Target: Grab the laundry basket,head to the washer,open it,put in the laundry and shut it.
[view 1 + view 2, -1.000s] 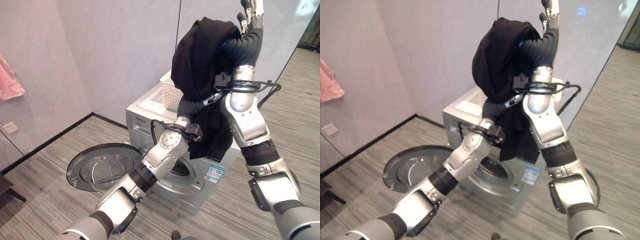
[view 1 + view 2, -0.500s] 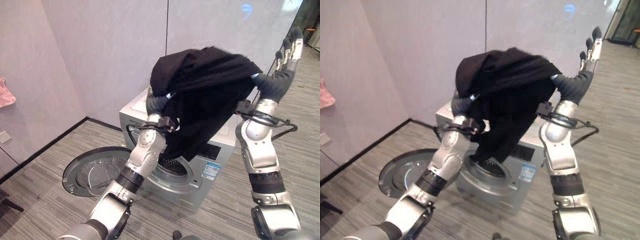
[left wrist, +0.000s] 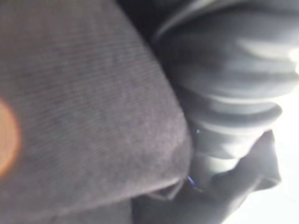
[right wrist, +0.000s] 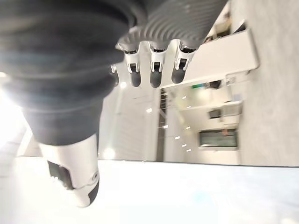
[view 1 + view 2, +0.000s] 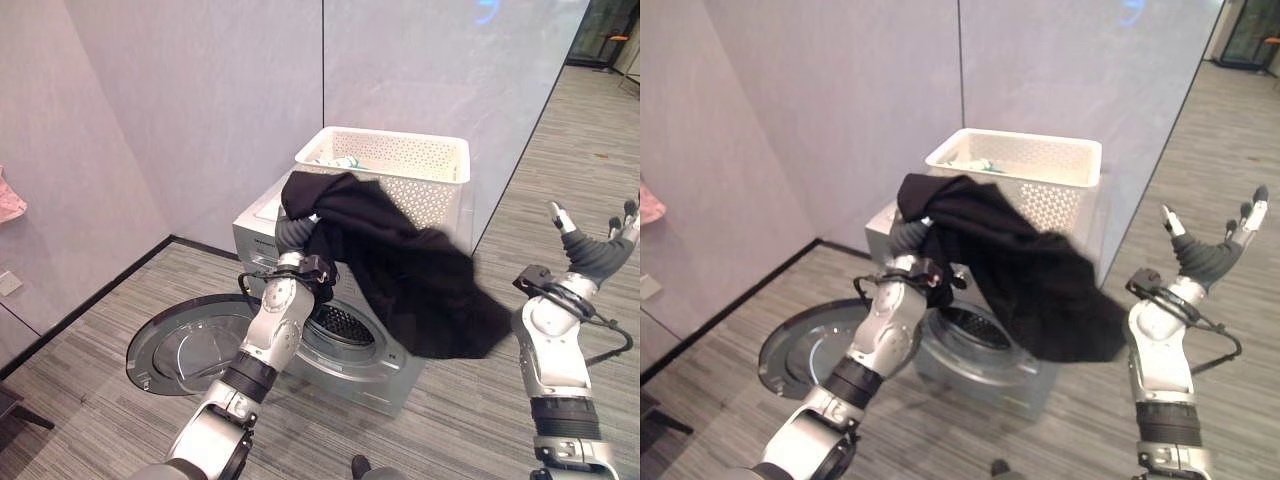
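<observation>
A black garment (image 5: 420, 285) hangs from my left hand (image 5: 293, 236) and spreads to the right across the front of the silver washer (image 5: 262, 215). That hand is buried under the cloth (image 3: 79, 116) just above the drum opening (image 5: 345, 325). The washer's round door (image 5: 190, 345) is swung open to the left. On top of the washer stands the white perforated laundry basket (image 5: 420, 165) with light laundry inside. My right hand (image 5: 598, 246) is raised well to the right of the washer, its fingers (image 4: 154, 70) spread and open, holding nothing.
The open door juts out low over the grey striped floor (image 5: 110, 330) left of the washer. Pale walls stand close behind the machine, and a pink cloth (image 5: 8, 195) hangs on the left wall. Open floor stretches away to the right (image 5: 560, 150).
My right hand has swung down and out to the right, free of the garment. The garment has dropped from overhead to the washer's front, still on my left hand. The basket now shows.
</observation>
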You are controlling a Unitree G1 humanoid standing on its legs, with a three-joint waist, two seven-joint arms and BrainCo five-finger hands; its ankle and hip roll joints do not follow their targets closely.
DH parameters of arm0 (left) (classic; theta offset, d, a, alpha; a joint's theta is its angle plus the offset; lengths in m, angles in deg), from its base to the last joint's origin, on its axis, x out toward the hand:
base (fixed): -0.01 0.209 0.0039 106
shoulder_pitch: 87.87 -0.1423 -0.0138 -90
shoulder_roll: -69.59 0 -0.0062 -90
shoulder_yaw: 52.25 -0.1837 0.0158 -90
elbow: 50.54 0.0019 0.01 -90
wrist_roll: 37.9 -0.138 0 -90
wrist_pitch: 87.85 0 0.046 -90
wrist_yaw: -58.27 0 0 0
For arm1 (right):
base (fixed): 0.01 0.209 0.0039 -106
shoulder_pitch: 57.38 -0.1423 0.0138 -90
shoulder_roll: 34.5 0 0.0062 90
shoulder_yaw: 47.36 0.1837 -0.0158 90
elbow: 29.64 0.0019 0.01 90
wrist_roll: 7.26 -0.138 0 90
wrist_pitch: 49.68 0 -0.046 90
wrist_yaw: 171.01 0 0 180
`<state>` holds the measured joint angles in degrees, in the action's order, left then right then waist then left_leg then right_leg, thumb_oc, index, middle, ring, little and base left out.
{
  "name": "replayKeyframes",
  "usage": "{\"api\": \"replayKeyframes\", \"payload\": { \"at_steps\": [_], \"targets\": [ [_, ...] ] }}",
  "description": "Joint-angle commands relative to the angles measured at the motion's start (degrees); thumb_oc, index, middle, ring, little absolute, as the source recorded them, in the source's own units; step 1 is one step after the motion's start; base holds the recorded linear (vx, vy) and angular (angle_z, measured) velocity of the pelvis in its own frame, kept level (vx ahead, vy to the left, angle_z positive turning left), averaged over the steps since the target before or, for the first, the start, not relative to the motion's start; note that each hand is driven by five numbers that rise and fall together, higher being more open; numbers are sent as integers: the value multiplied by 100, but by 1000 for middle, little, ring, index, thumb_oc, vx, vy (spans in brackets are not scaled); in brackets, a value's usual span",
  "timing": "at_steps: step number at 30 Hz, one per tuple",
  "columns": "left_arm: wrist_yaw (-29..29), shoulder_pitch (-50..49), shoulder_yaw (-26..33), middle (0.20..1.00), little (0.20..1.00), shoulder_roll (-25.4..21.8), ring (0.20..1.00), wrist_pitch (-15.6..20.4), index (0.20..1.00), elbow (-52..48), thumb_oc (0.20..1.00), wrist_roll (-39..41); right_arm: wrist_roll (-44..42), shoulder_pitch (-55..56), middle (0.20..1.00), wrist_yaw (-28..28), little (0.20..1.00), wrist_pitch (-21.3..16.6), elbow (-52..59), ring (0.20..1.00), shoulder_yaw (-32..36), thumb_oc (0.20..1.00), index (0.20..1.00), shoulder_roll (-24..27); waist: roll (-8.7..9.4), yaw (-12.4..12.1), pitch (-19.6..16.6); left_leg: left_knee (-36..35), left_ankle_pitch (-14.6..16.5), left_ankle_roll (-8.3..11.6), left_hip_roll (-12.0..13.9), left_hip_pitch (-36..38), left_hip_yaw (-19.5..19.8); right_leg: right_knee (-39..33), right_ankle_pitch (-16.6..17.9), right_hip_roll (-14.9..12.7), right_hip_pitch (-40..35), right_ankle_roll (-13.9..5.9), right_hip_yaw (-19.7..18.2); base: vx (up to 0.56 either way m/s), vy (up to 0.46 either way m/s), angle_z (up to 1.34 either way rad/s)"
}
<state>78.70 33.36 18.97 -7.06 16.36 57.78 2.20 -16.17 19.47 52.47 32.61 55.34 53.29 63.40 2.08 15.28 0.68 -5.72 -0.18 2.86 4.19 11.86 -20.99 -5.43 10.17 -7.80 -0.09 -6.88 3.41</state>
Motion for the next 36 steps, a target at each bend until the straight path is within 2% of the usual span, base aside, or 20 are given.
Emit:
{"api": "replayKeyframes", "payload": {
  "at_steps": [1, 11, 16, 18, 20, 22, 24, 26, 27, 29, 32, 36],
  "targets": [
    [25, 531, 124, 200, 200, -213, 200, 276, 200, -206, 200, -98, -161, -412, 1000, -58, 1000, -164, -107, 1000, 238, 1000, 1000, -2, 190, -132, 215, 180, 1180, -172, 246, 725, 100, 267, -162, -512, 437, -538, 35, 0, 0, 0],
    [29, 456, 240, 200, 200, -308, 200, 282, 200, -488, 200, -243, -143, 36, 1000, -33, 1000, -73, -284, 1000, 420, 1000, 1000, -84, 174, -173, 257, 188, 1157, -146, 279, 673, 246, 294, -227, -540, 386, -495, 184, 1, -9, 7],
    [-301, -195, 159, 200, 200, -438, 200, 272, 200, -1057, 200, -197, -36, 296, 1000, 43, 1000, -24, -512, 1000, 563, 1000, 1000, -162, 158, -264, 345, 285, 1172, -135, 311, 580, 313, 285, -248, -560, 377, -479, 248, 2, -29, 6],
    [-584, -769, 106, 200, 200, -455, 200, 302, 200, -1339, 200, 27, 27, 510, 1000, 134, 1000, -26, -805, 1000, 649, 1000, 1000, -292, 99, -323, 463, 353, 1229, -141, 323, 545, 331, 264, -265, -569, 366, -491, 282, 12, -11, 2],
    [-740, -1144, 41, 200, 200, -497, 200, 314, 200, -1479, 200, 169, 127, 649, 1000, 284, 1000, -14, -1186, 1000, 689, 1000, 1000, -342, 93, -387, 524, 401, 1208, -145, 291, 465, 342, 225, -222, -604, 407, -480, 286, 0, 0, 0],
    [-841, -1571, -40, 200, 200, -562, 200, 275, 200, -1740, 200, 379, 582, 850, 1000, 955, 1000, 278, -1852, 1000, 778, 1000, 1000, -285, 30, -470, 633, 558, 1291, -164, 298, 355, 409, 200, -221, -645, 402, -499, 322, -13, 7, 4],
    [-888, -1790, -109, 200, 200, -612, 200, 275, 200, -1910, 200, 486, 690, 998, 1000, 1165, 1000, 387, -2088, 1000, 854, 1000, 1000, -306, 36, -509, 684, 683, 1321, -186, 268, 235, 452, 170, -183, -685, 444, -502, 334, -49, -1, 11],
    [-1100, -2068, -259, 200, 200, -772, 200, 248, 200, -2208, 200, 682, 47, 1133, 1000, 1398, 1000, 322, -3219, 1000, 1127, 1000, 1000, -444, 12, -563, 882, 919, 1399, -199, 219, -38, 508, 82, -123, -742, 533, -532, 349, -92, 16, 8],
    [-1100, -2079, -267, 200, 200, -790, 200, 244, 200, -2228, 200, 691, 4, 1100, 1000, 1382, 1000, 257, -3316, 1000, 1118, 1000, 1000, -416, 44, -573, 858, 960, 1386, -202, 197, -100, 507, 73, -92, -766, 576, -522, 336, -109, 16, 3],
    [-1182, -2074, -410, 200, 200, -930, 200, 202, 200, -2306, 200, 734, -650, 1087, 1000, 1341, 1000, 146, -4222, 1000, 1275, 1000, 1000, -456, 39, -577, 999, 1153, 1425, -208, 146, -367, 541, 54, -35, -822, 726, -547, 326, -123, 24, 11],
    [-1283, -1914, -710, 200, 200, -1126, 200, 149, 200, -2280, 200, 571, -1852, 1072, 1000, 819, 1000, -25, -5748, 1000, 1341, 1000, 1000, -527, 23, -559, 1165, 1444, 1488, -250, 18, -824, 562, 48, 67, -948, 1016, -574, 301, -155, 63, 8],
    [-1276, -1758, -885, 200, 200, -1123, 200, 217, 200, -2174, 200, 558, -2323, 1017, 1000, 388, 1000, 83, -6447, 1000, 1140, 1000, 1000, -694, -46, -518, 1330, 1681, 1598, -312, -87, -1154, 544, 72, 130, -1059, 1261, -624, 250, -107, 57, 3]
  ]
}}
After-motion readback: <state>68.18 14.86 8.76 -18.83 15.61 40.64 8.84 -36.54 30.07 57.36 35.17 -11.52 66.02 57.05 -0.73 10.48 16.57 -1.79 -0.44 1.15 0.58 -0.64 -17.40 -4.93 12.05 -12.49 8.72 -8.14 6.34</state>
